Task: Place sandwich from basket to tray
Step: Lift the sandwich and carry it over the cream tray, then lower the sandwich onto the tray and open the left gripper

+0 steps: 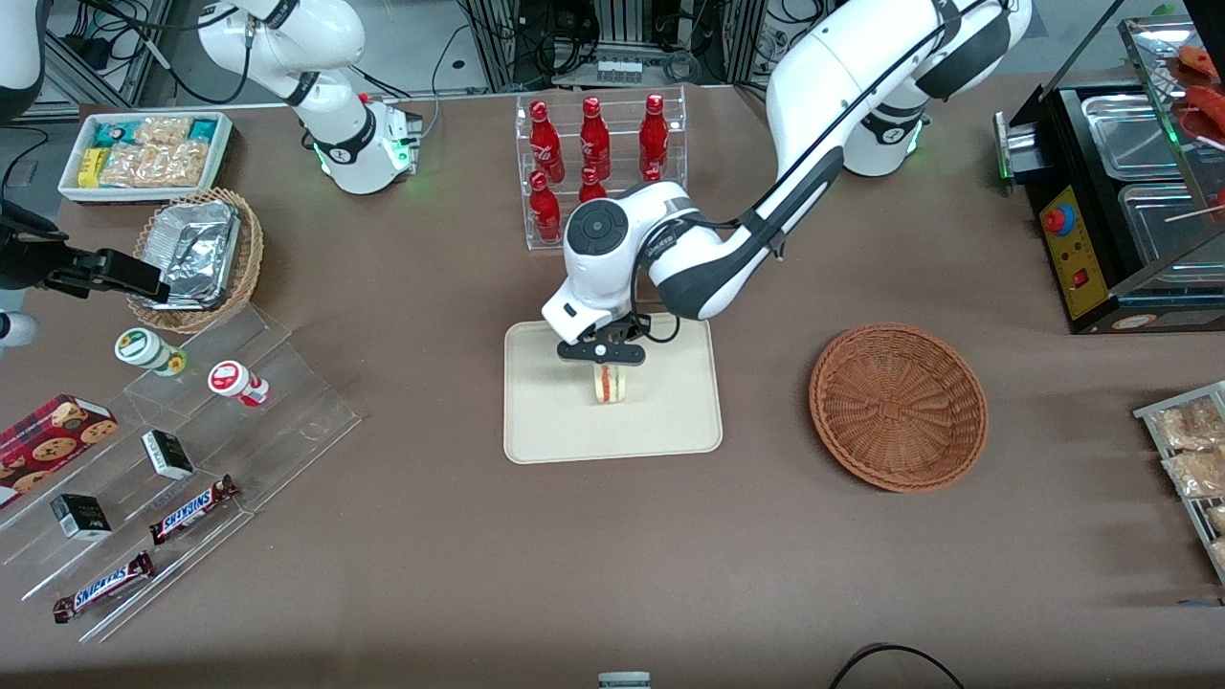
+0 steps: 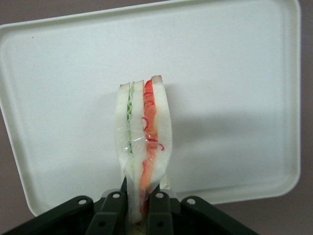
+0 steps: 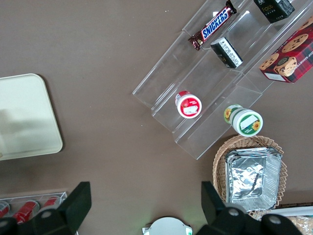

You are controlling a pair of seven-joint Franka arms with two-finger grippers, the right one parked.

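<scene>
My left gripper (image 1: 605,366) hangs over the cream tray (image 1: 670,421) and is shut on the sandwich (image 1: 608,384), a plastic-wrapped wedge of pale bread with red, orange and green filling. In the left wrist view the sandwich (image 2: 143,132) stands on edge between the black fingers (image 2: 161,210), its tip pointing down at the tray (image 2: 230,98). Whether it touches the tray surface I cannot tell. The reddish-brown woven basket (image 1: 898,405) sits empty on the table beside the tray, toward the working arm's end.
A clear rack of red bottles (image 1: 598,144) stands just farther from the front camera than the tray. Toward the parked arm's end are acrylic steps (image 1: 182,459) with snacks and a tan wicker basket with foil containers (image 1: 196,254). A black appliance (image 1: 1110,211) stands at the working arm's end.
</scene>
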